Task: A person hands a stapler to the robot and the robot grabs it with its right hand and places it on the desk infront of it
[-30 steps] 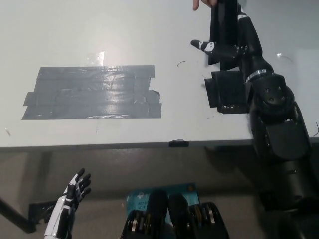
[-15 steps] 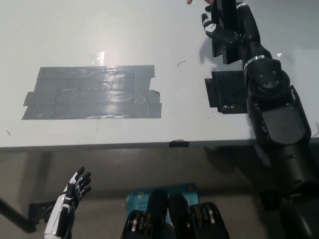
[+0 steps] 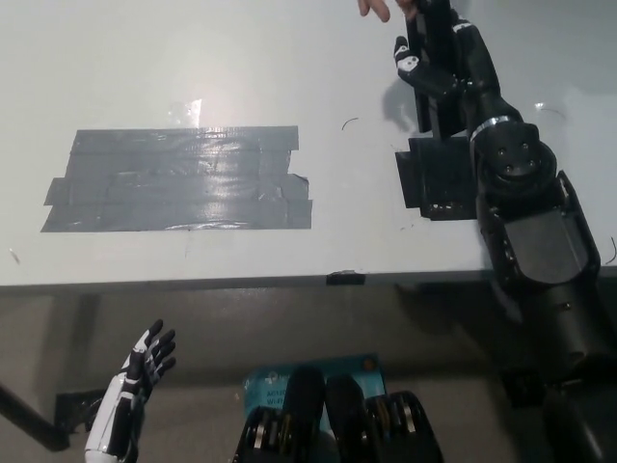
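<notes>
I am closing my right hand (image 3: 442, 60) around the stapler (image 3: 436, 68) at the frame's upper right, its long axis running up-down, a person's fingers (image 3: 378, 9) just above; my left hand (image 3: 135, 384) is resting spread at lower left.

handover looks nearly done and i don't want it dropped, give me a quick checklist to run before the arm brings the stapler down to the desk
1. Right hand closed around the stapler: ok, its fingers wrap the black body at the top right of the head view.
2. Person's hand off the stapler: cannot tell, the fingertips sit at the top edge right beside it.
3. Grip firm enough to carry: cannot tell, black hand on black stapler hides the contact.
4. Free desk surface to set it on: ok, bare white desk lies between the grey tape patch and the black tape square.
5. Left hand out of the way: ok, open, low at lower left, below the desk edge.
</notes>
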Robot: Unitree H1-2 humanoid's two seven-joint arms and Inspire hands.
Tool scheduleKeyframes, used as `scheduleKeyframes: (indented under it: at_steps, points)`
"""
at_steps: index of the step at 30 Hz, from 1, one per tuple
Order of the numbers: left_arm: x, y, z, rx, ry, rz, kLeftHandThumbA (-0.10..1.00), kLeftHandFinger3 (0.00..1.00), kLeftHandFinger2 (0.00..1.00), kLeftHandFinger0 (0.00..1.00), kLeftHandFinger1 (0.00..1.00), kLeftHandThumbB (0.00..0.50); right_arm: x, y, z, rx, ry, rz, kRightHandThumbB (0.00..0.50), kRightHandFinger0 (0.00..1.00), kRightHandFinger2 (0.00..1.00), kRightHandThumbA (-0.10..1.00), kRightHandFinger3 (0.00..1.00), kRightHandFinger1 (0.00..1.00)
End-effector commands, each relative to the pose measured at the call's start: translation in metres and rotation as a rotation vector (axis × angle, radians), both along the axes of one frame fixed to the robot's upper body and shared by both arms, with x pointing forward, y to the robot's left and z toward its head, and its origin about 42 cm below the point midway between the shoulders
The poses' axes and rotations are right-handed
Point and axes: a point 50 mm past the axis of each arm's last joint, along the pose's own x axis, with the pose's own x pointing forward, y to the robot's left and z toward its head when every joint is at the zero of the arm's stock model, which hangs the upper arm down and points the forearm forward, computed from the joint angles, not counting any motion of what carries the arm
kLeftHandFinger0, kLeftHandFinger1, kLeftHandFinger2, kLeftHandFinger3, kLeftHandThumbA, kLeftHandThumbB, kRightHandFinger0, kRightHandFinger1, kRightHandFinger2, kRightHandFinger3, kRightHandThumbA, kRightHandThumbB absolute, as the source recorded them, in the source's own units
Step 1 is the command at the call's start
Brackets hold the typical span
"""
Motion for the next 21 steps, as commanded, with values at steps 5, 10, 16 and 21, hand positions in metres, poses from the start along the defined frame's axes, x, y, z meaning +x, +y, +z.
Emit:
scheduleKeyframes:
  at_steps: [5,10,16,21]
  points:
    - [0.005,0.002,0.014,0.017,-0.064,-0.032,1.00,1.00,1.00,1.00,1.00,0.500,-0.011,-0.008,0.049,-0.084,-0.165,0.032,0.144,0.11,0.90,-0.10,0.90,0.59]
    - [0.006,0.004,0.015,0.026,-0.065,-0.030,1.00,1.00,1.00,1.00,1.00,0.500,-0.029,-0.010,0.072,-0.179,-0.196,0.109,0.139,0.19,0.98,-0.10,0.92,0.66]
    - [0.005,0.004,0.013,0.021,-0.059,-0.025,1.00,1.00,1.00,1.00,1.00,0.500,-0.041,0.003,0.076,-0.301,-0.185,0.245,0.171,0.17,0.94,-0.10,0.99,0.64]
    - [0.004,0.002,0.013,0.016,-0.060,-0.029,1.00,1.00,1.00,1.00,1.00,0.500,-0.045,0.025,0.062,-0.441,-0.095,0.373,0.171,0.20,0.92,-0.10,0.98,0.62]
